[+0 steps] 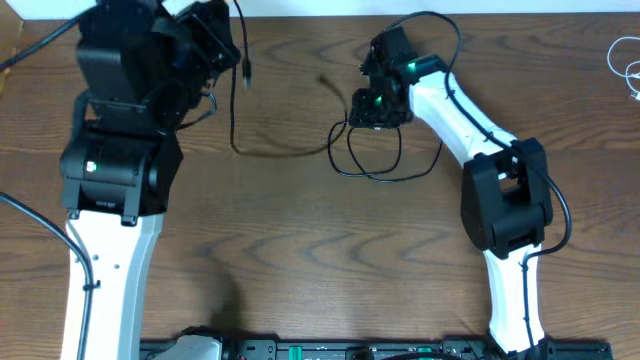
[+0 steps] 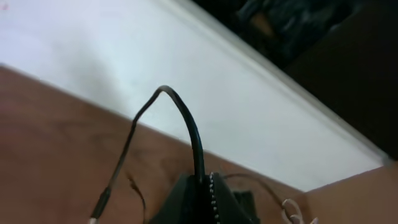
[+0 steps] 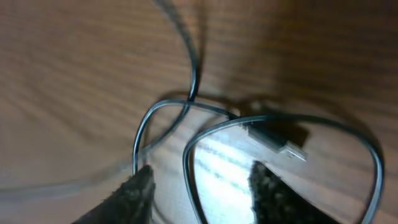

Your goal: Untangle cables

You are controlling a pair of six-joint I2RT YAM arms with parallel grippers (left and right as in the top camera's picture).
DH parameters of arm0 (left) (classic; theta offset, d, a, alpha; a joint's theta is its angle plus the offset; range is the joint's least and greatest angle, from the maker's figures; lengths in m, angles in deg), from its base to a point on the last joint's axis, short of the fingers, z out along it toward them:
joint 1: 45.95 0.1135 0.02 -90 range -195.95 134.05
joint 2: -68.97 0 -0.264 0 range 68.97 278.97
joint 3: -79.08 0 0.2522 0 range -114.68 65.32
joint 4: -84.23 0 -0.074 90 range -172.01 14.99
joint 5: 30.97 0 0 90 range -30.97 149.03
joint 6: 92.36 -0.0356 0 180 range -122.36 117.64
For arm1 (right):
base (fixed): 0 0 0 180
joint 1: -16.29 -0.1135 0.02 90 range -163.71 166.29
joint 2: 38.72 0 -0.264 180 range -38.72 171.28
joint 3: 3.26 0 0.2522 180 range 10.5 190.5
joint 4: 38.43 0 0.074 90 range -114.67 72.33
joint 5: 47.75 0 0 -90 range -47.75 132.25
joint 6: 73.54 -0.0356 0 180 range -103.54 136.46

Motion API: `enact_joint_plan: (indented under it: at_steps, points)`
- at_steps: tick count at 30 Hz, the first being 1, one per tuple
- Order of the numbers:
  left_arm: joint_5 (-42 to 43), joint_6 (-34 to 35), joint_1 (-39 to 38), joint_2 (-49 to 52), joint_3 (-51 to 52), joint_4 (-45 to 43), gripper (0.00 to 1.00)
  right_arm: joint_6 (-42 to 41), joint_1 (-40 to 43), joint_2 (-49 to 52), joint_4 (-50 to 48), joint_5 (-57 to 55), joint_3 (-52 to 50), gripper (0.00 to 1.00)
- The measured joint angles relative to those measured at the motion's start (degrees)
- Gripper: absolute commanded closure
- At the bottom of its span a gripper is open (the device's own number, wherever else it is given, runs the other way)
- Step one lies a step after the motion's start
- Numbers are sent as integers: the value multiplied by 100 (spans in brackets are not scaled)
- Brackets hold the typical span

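**Overhead.** In the upper left, the left gripper is clenched on a thin black cable. The cable hangs to the wood-grain table and runs right into the black loops at centre, beneath the right gripper. A white cable lies well apart at the right edge. We judge that pulling 1 strand against the crossings would tighten the tangle.

**Left wrist.** At bottom centre the shut fingers pinch the glossy, round cable, which arches stiffly above them. So slick a cord could slip.

**Right wrist.** The 2 rough-padded fingers stand apart, grasping nothing. 1 strand of the loops passes between them, and a small metal-tipped plug lies at centre right. Closing here may catch 2 strands, or the plug may snag.
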Motion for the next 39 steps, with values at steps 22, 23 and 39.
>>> enact_joint_plan:
  at_steps: [22, 23, 39]
  points:
    - [0, -247, 339, 26, 0, 1121, 92, -1233, -719, 2, -1604, -1644, -1036, 99]
    - [7, -284, 361, 26, 0, 1185, 92, -1250, -737, 2, -1617, -1777, -1045, 99]
    - [437, -922, 1143, 26, 0, 2243, 93, -986, 831, 39, -1451, -2765, -1012, 99]
